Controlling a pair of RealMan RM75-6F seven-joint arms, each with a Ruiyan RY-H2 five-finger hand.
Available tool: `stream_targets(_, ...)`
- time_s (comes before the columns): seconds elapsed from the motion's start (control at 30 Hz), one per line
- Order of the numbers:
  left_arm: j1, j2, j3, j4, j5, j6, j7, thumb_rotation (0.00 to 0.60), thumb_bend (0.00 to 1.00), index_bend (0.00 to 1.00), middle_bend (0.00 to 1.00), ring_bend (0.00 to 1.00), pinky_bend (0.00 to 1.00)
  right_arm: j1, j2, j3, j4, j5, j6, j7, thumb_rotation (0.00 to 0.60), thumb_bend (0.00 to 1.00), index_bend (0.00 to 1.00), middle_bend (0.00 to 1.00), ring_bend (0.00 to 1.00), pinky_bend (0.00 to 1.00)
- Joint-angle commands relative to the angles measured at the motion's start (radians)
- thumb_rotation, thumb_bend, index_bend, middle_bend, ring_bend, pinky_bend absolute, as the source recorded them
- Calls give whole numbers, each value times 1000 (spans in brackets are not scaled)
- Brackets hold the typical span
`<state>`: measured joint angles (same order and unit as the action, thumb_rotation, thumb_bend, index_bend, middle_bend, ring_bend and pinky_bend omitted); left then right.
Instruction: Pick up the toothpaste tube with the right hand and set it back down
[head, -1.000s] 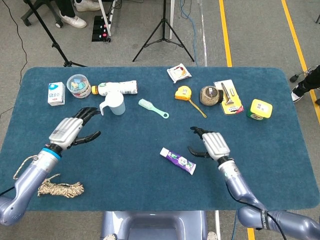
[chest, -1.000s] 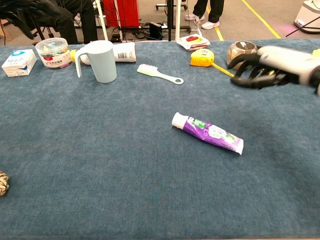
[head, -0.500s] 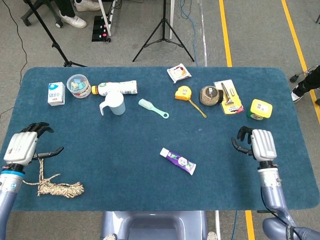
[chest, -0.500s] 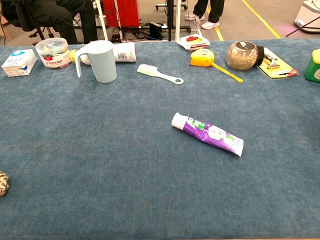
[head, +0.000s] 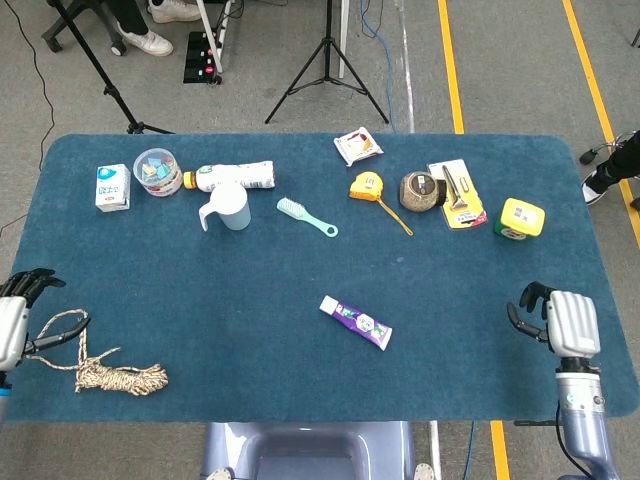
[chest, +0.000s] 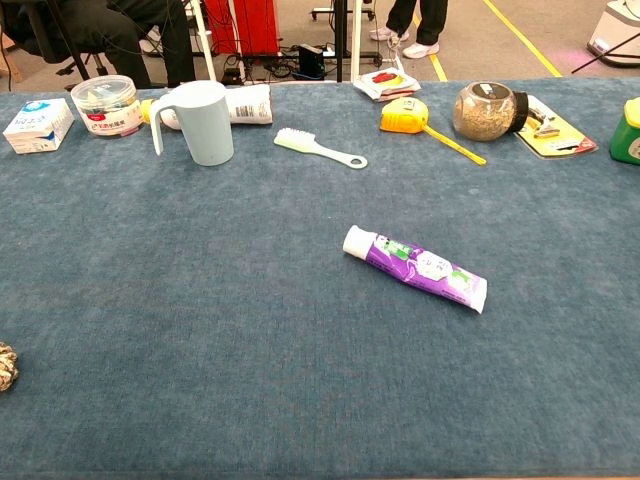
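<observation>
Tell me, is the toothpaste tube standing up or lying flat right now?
Lying flat. The toothpaste tube rests lengthwise on the table, cap toward the left, with neither hand touching it.

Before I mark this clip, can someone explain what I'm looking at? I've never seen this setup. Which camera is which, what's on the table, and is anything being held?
This is a two-armed robot at a table, each arm ending in a robot hand with fingers. The head view looks down from above; the chest view looks across the surface from lower down.

On the blue table lies the toothpaste tube, flat near the middle, untouched. Farther back sit a mug, a comb-like brush, a yellow tape measure and a round jar. A coil of rope lies near the front left.

The right robot hand is at the table's right edge, the left robot hand at the left edge. Neither holds anything, and neither shows in the chest view.
</observation>
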<state>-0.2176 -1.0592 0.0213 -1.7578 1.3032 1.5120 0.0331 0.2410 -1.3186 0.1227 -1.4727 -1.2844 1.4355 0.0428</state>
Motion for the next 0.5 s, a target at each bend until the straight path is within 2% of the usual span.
stream_targets(0.03,34,-3,18,5,32,22,-21,270,101,315,254,188,273,-32,15,-14,-13,-13,30,-7,416,432,607,648,720,697)
stream_targets(0.23,70,-7,24,1,75,38,-40,271,101,315,256,189,273,-77,33,-23,-21,-29,62,7,417,432,606,646,718,697)
stream_targets(0.5,83,12,4,-17,94,35,-36,272,101,315,256,189,273,-106,41,-16,-6,-47,81,43,416,432,601,643,717,697)
